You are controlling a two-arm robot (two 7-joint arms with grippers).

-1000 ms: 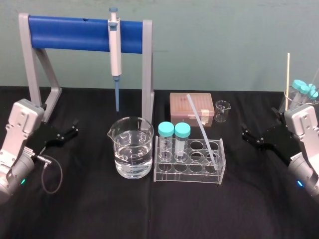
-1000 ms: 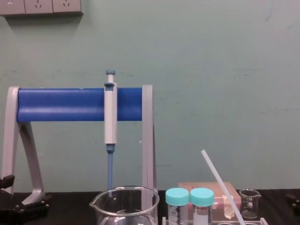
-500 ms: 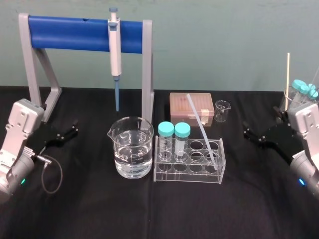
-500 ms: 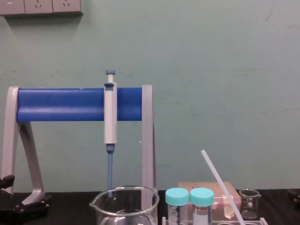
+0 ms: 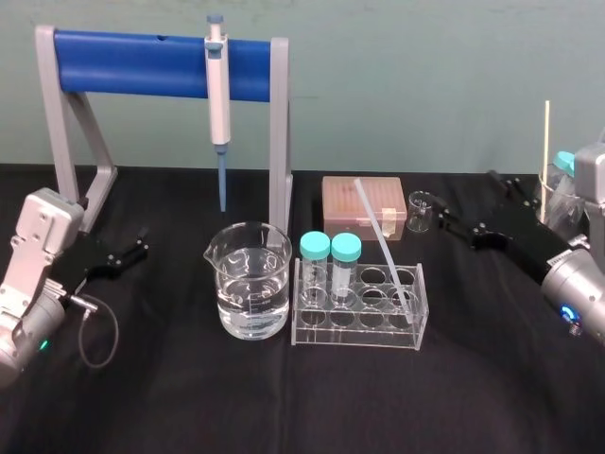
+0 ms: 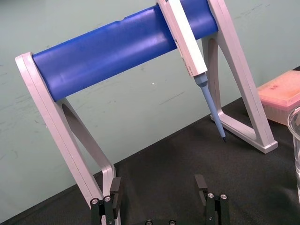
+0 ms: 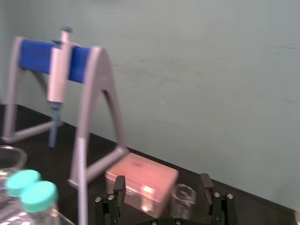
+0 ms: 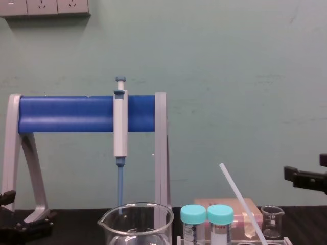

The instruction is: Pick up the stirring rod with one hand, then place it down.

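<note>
**Rod leans in the rack; right claw hangs open beside it**

The stirring rod (image 5: 383,241) stands tilted in a right-hand hole of the clear rack (image 5: 359,326). Its top leans back and left, over the pink box (image 5: 364,203). Its foot shows only through the clear wall, so whether it rests on the rack's floor or the table (image 5: 312,397) cannot be told. In the chest view the frame's lower edge cuts off the rod's lower end (image 8: 242,203).

The right claw (image 5: 470,200) hangs above the table to the right of the rod, near the small beaker (image 5: 423,210) and touching neither. Its two fingers are spread wide with nothing between them, as the right wrist view (image 7: 162,187) shows. The chest view's right edge cuts it short (image 8: 309,172).

The left claw (image 5: 142,243) sits low at the table's left, well apart from the rack. Its fingers are parted and empty (image 6: 158,185).
</note>
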